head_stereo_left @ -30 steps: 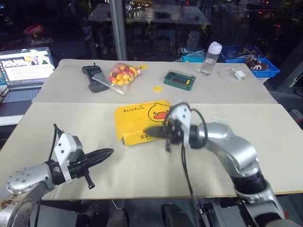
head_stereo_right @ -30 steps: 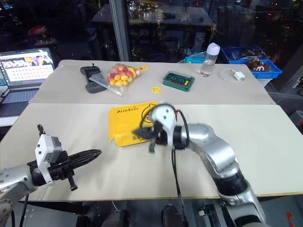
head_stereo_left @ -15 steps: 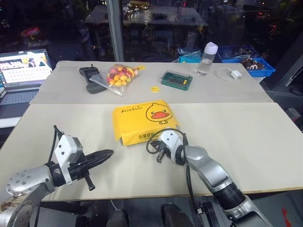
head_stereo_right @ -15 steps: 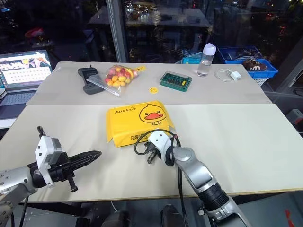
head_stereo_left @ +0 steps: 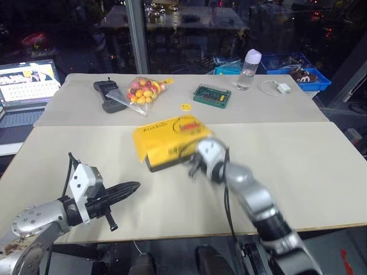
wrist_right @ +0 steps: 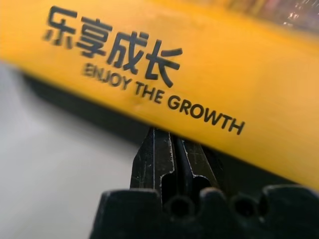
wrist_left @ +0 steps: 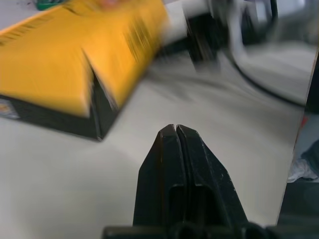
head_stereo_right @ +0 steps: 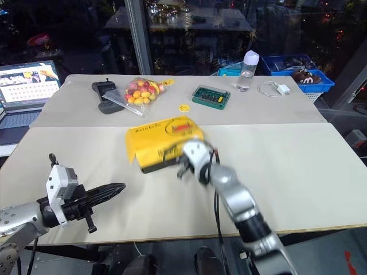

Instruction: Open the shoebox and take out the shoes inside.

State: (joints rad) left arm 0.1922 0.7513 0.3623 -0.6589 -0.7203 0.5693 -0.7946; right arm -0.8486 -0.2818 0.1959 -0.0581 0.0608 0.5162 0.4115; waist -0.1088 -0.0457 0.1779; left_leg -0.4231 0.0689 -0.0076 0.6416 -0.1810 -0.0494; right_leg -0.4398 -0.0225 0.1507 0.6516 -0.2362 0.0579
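Where readable, lid [wrist_right: 199,74]: "ENJOY THE GROWTH"

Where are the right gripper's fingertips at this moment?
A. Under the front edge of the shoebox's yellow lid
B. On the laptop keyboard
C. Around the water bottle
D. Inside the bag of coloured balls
A: the right gripper, fingers shut, has its tips tucked beneath the yellow lid flap of the shoebox.

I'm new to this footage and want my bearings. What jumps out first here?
The bright yellow shoebox in the middle of the near table, its front lid edge tipped up off the black base. The right gripper has its shut jaws wedged under that lid's front flap. Behind it on the far table lies a bag of coloured balls, and a lit laptop stands at the far left.
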